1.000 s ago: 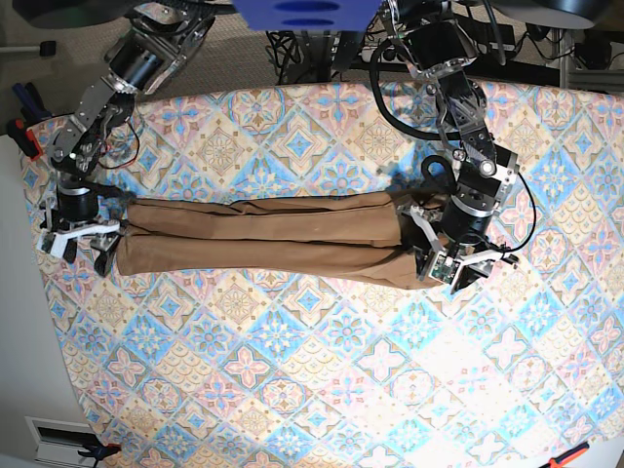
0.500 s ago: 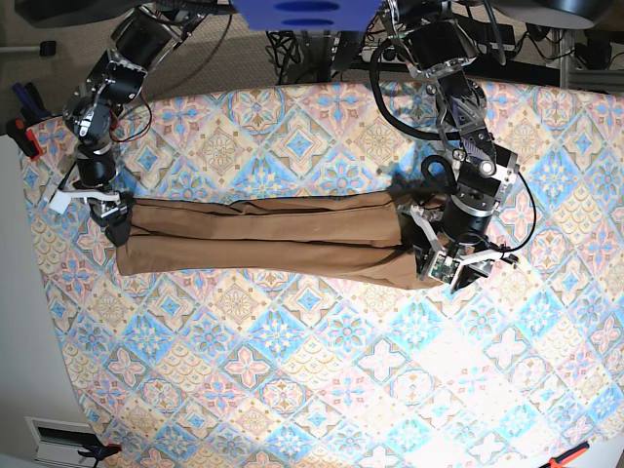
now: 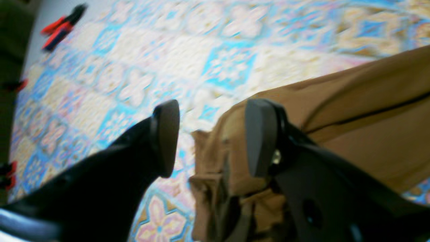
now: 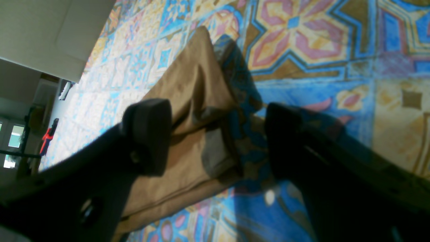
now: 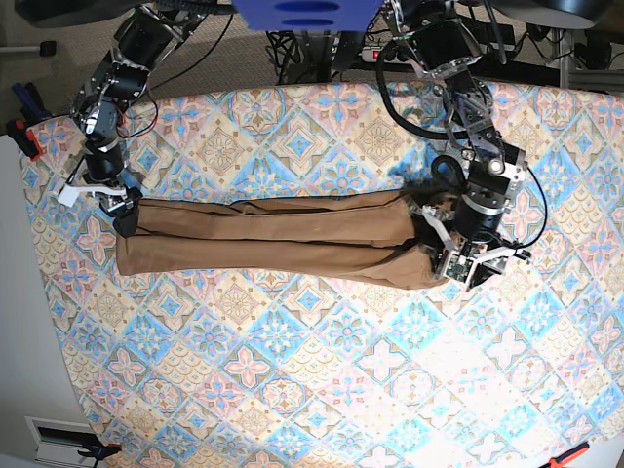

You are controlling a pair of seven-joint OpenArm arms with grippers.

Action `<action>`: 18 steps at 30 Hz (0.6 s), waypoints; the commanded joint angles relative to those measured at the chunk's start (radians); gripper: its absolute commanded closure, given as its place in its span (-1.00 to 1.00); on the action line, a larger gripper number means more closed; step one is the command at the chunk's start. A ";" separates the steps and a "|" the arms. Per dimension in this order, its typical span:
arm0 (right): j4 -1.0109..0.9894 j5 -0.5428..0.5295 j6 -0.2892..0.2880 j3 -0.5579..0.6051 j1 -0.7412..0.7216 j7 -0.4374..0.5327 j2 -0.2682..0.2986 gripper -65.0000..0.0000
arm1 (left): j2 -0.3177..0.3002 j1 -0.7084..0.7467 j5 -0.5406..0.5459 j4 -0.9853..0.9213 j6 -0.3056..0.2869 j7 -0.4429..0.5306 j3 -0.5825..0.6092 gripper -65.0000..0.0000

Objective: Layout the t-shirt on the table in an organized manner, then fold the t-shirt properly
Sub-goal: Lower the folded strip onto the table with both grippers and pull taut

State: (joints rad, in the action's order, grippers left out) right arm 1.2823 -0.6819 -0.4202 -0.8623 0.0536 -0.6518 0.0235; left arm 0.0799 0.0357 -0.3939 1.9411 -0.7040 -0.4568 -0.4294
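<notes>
We note the right end effector (image 5: 109, 203) has lifted off the t-shirt (image 5: 273, 237) toward the surface's (image 5: 322, 390) far edge, its jaws spread wide and empty. The left end effector (image 3: 210, 137) is part open, one finger on the shirt's bunched end, nothing gripped. The garment lies as a long band across the surface; we judge the lengthwise fold done. Red clamps (image 3: 60, 28) sit at the edge, clear of the work.

Clamps & cables round the edges
Red/black clamps (image 5: 21, 130) at far-left edge, more bottom-left (image 5: 97, 450), orange one (image 5: 567, 455) bottom-right; blue panel (image 5: 304, 14) top centre w/ black cables (image 5: 292, 51) below it.
</notes>
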 commanded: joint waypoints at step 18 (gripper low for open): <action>0.000 -0.026 -0.015 0.134 -0.021 -0.001 -0.040 -0.27 | 0.002 -0.012 0.016 0.022 0.006 0.022 -0.059 0.08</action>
State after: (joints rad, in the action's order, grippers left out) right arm 1.2743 -0.6991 -0.4290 -0.7311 0.0387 -0.6384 -0.0143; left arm 0.0856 0.0387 -0.3901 1.9411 -0.7071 -0.4564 -0.4885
